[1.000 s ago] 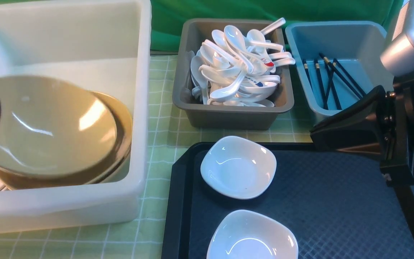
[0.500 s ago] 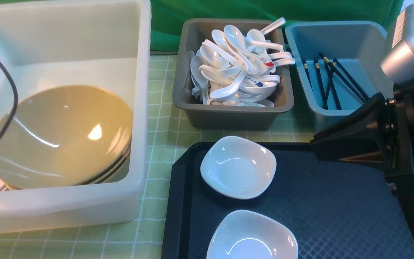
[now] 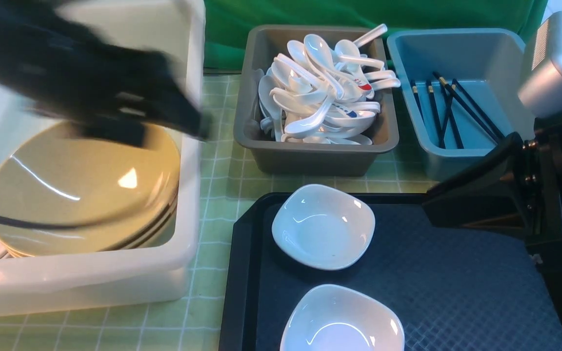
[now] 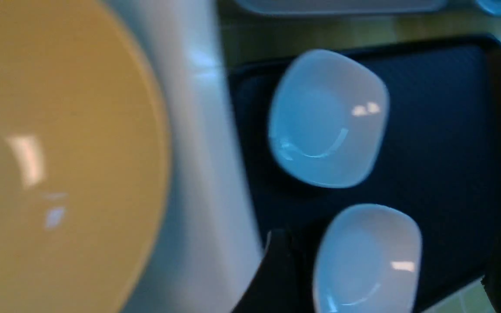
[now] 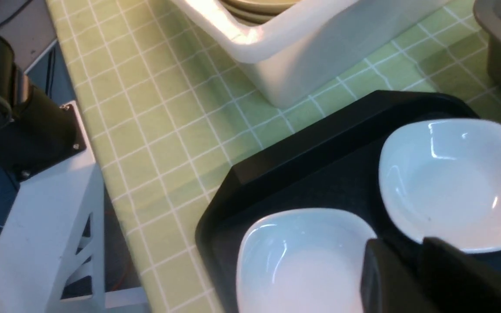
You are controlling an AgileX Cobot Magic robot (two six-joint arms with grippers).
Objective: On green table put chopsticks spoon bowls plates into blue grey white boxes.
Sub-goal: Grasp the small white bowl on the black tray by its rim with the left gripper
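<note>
1. No text, label, brand name, number or sign can be read in any of the views.
2. Among the white spoons (image 3: pixel 327 92) in the grey box (image 3: pixel 310 158), one carries a small red mark and another a small blue mark. Both are too small to make out as letters or figures.

Plates (image 3: pixel 81 190) lie in the left box (image 3: pixel 115 278), bowls (image 3: pixel 323 226) on the tray (image 3: pixel 456 282)
</note>
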